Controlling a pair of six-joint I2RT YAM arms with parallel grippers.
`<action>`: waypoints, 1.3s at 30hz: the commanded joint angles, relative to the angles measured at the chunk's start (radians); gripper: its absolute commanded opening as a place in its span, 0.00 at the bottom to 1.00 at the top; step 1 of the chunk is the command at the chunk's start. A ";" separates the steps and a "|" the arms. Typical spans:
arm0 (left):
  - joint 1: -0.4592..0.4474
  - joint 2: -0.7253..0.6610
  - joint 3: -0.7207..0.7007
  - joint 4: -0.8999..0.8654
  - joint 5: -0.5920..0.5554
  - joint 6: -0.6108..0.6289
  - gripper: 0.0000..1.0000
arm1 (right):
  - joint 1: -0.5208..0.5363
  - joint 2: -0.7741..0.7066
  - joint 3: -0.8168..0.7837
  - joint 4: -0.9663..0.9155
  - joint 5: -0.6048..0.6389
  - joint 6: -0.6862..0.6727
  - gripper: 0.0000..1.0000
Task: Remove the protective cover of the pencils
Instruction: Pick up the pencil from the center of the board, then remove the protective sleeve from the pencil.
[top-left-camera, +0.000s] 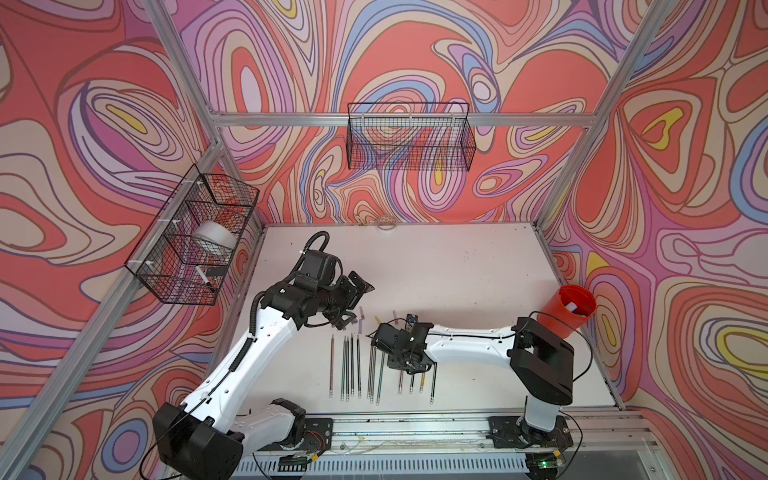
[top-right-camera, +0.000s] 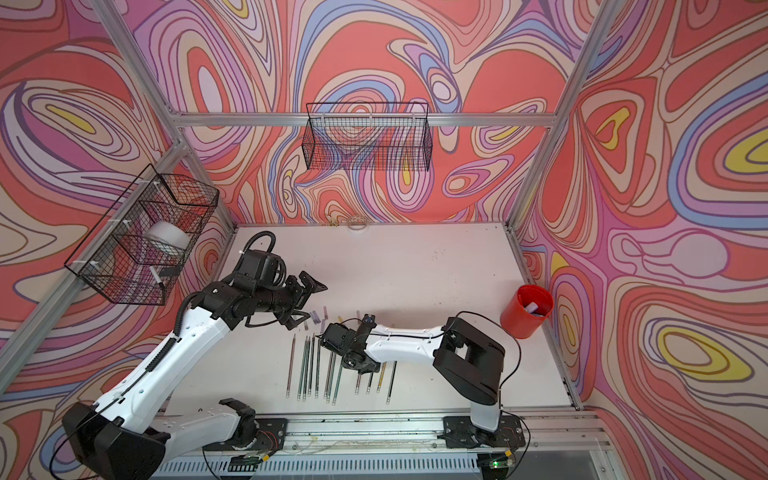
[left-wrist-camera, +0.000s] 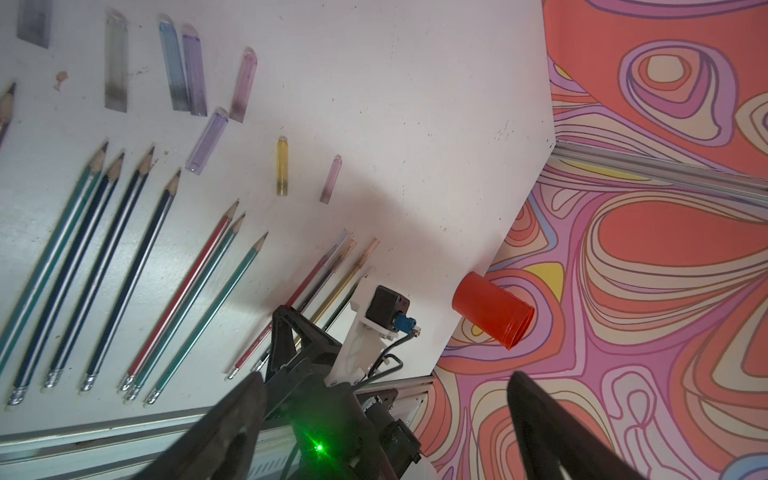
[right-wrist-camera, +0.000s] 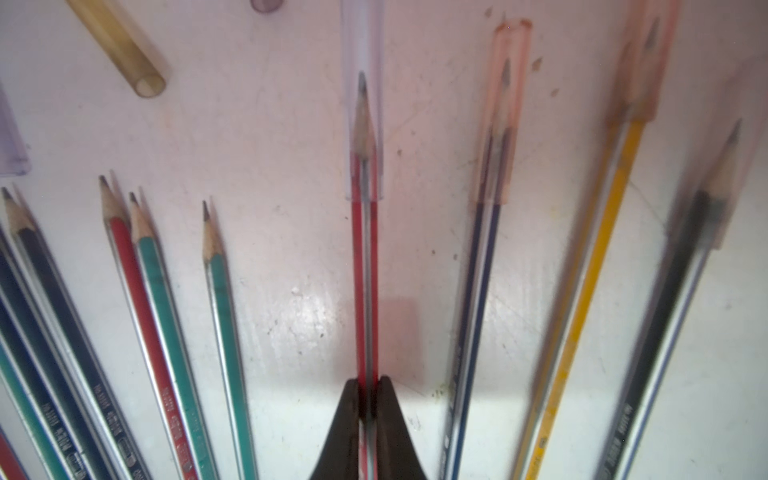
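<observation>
Red-and-lilac swirl-patterned walls (top-left-camera: 415, 62) are seen round a scuffed white tabletop (top-left-camera: 457, 270) | left gripper (left-wrist-camera: 384, 377) is held spread, empty | right gripper (right-wrist-camera: 369, 382) is pinched on a red-striped pencil (right-wrist-camera: 365, 270), still capped | eight sharpened pencils (left-wrist-camera: 133, 279) are bared, four left | eight translucent plastic caps (left-wrist-camera: 194, 70) are laid beyond them

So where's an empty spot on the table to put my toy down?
The big bare patch of table lies between the loose covers and the back wall, reaching right to the red cup. The front is crowded: the pencils lie in a row there, covers just behind, and the left arm and right arm reach over them.
</observation>
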 joint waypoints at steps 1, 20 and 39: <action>0.004 0.006 0.016 0.018 0.019 -0.022 0.93 | 0.006 -0.024 -0.009 0.027 0.023 -0.021 0.08; -0.009 -0.140 0.017 -0.029 -0.056 -0.029 0.98 | 0.006 -0.185 -0.108 0.156 0.057 -0.042 0.09; -0.027 -0.064 -0.207 0.313 0.026 0.171 0.95 | 0.006 -0.399 -0.182 0.435 -0.023 -0.278 0.08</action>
